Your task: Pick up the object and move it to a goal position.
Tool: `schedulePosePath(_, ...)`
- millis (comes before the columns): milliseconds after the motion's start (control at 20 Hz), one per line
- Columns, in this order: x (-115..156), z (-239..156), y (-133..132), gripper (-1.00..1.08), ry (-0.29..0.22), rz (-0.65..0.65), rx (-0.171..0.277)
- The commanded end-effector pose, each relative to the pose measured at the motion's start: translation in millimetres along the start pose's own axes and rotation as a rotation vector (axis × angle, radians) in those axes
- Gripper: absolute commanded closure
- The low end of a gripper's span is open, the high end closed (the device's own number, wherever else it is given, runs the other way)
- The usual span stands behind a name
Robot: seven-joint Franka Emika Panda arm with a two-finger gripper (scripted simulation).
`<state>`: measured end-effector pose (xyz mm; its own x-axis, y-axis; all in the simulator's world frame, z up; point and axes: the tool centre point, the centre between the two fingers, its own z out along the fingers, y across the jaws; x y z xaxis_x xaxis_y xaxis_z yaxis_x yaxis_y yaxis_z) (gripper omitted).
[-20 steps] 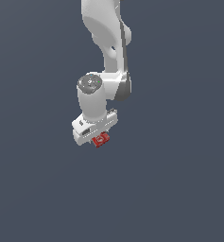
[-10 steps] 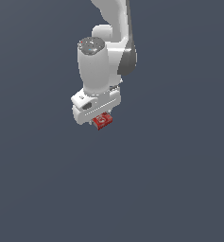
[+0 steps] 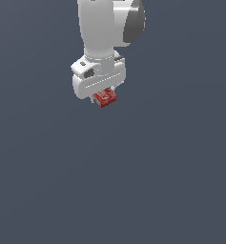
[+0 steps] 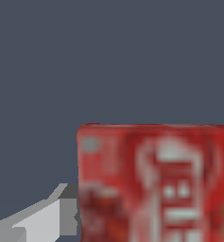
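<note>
Your glossy white, rounded Panda arm [image 3: 102, 28] carries a dark grey joint cap at its upper link. Below sits a boxy white gripper [image 3: 103, 93] housing with a small dark inset; one pale grey finger [image 4: 38, 218] shows.

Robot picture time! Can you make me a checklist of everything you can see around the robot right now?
Surface: plain dark grey all over; no table edge seen.
Job's things: red box with white lettering, sitting right under the gripper; it fills much of the wrist view.
Goal spot: nothing seen.
Clutter: nothing seen.
Gripper: white, pointing down, closed on the red box; one finger shows beside the box in the wrist view.
Cables: nothing seen.
Surroundings: only the white arm above and grey background.
</note>
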<state>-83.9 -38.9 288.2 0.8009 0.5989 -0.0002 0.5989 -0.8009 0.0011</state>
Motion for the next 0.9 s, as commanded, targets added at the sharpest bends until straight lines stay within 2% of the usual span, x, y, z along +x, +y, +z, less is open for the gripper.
schedulePosePath(0,-7,-21,-9,1.08,0.000,0.000,0.001)
schedulePosePath(450,-23,-77,-29,1.08,0.000,0.000,0.001)
schedulePosePath(850,-28,-94,-35,1.08,0.000,0.000,0.001)
